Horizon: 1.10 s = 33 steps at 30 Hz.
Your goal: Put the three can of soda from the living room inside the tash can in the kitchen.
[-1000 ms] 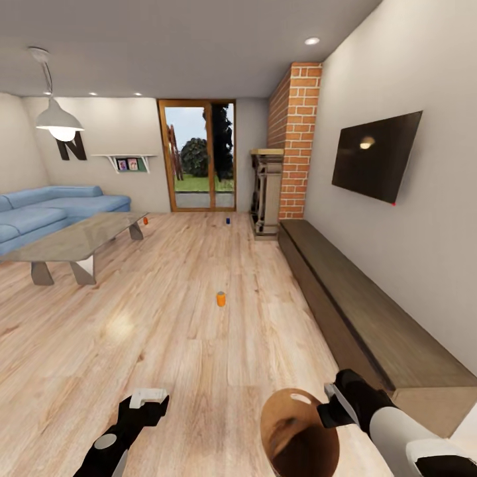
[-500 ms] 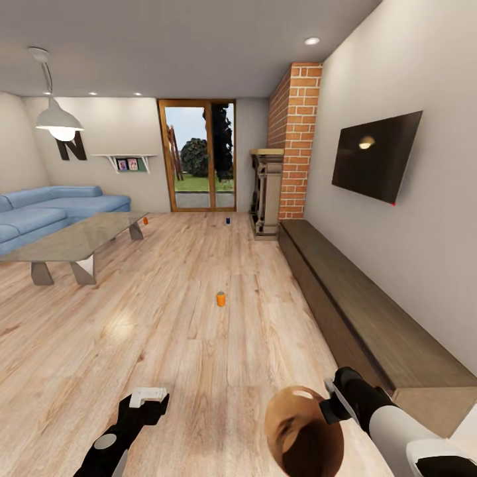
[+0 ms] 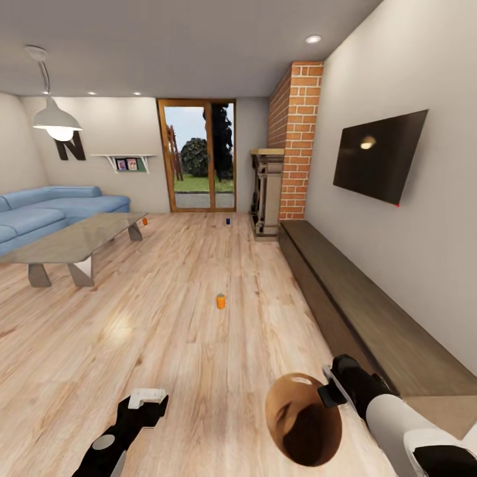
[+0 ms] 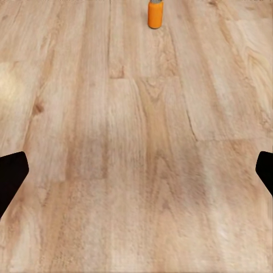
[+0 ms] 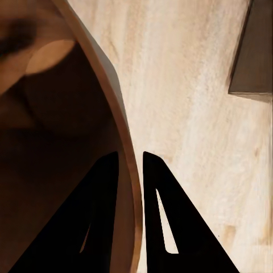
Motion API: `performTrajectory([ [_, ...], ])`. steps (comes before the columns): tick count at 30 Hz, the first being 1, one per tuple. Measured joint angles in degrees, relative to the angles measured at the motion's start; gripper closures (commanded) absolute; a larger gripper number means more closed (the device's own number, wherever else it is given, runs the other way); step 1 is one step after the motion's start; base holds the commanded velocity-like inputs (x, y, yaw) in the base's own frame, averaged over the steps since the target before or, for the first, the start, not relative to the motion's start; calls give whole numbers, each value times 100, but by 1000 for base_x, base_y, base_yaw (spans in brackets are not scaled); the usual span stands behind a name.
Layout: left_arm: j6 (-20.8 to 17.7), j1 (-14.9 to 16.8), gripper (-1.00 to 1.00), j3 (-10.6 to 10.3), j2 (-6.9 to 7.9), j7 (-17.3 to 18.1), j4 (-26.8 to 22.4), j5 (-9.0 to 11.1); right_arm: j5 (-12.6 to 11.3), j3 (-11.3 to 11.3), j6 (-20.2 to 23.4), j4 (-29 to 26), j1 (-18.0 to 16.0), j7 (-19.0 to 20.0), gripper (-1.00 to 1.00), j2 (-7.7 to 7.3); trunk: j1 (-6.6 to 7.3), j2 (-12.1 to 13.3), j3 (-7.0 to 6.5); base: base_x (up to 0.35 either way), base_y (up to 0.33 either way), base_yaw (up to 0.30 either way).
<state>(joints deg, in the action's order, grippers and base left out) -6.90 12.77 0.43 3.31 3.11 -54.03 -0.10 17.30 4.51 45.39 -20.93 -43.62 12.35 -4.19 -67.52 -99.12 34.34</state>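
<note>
- The living room has a warm wood floor [image 3: 185, 331]; a blue sofa [image 3: 46, 212] and a glass coffee table [image 3: 73, 242] stand at the left, a brick fireplace [image 3: 295, 139] at the right.
- The tash can [image 3: 301, 417] is carried low at the robot's right, its brown wood-look inside facing the head camera and an oval handle cut-out near its rim. The right claw [image 5: 129, 170] pinches its rim, one finger inside and one outside.
- The left claw [image 3: 147, 397] is spread wide and holds nothing.
- Three cans of soda stand well apart: the nearest orange can [image 3: 220, 301] on the floor ahead, another orange can [image 3: 145, 220] by the table's far end, and a dark blue can [image 3: 227, 220] near the glass doors.
- Risk, as I judge it: such a thin rim grip could let the bucket swing or slip while driving, and a low sweep might topple the small upright can.
</note>
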Motion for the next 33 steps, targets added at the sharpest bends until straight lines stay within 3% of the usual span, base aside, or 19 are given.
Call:
performTrajectory([
  [3,-8,-1,-100,1,2,3,-2,1,43,-4,4,-99,-95,52,100,-2,0,0,0,311,0,0],
  [4,-9,-2,-100,2,3,4,-3,1,-43,24,0,-142,-133,62,100,-4,0,0,1,316,0,0],
  [5,-8,-2,-100,2,3,4,-4,1,-255,25,-8,-276,-136,61,100,-5,0,0,1,318,0,0],
  [7,-10,-2,-100,1,3,8,-2,1,-1118,-24,15,-376,-145,79,100,-2,0,0,0,320,0,0],
  [8,-11,-1,-100,0,3,10,-1,1,-1380,-27,45,-369,-140,132,100,2,0,0,1,321,0,0],
  [9,-11,-1,-100,0,3,11,-1,1,-1405,-32,47,-375,-143,112,100,2,0,0,0,321,0,0],
  [12,-14,-3,-100,2,4,13,-5,2,-679,30,-22,-367,-142,44,100,-7,0,0,1,321,0,0],
  [13,-14,-3,-100,2,4,13,-5,2,-691,24,-23,-370,-143,38,100,-7,0,0,1,322,0,0],
  [16,-13,-2,-100,1,3,14,-2,1,-1192,-17,30,-376,-144,92,100,5,0,0,0,322,0,0],
  [17,-13,-2,-100,1,3,14,-2,1,-1187,-18,31,-376,-145,88,100,6,0,0,0,322,0,0],
  [20,-14,-3,-100,2,3,14,-4,2,-839,14,-2,-371,-143,61,100,3,0,0,1,322,0,0],
  [24,-13,-2,-100,1,3,14,-3,1,-1085,-8,23,-374,-144,82,100,6,0,0,0,323,0,0],
  [28,-14,-3,-100,2,3,14,-4,1,-914,7,7,-372,-144,66,100,4,0,0,1,323,0,0],
  [33,-13,-2,-100,1,3,14,-3,1,-1019,-6,17,-373,-142,76,100,5,0,0,1,323,0,0],
])
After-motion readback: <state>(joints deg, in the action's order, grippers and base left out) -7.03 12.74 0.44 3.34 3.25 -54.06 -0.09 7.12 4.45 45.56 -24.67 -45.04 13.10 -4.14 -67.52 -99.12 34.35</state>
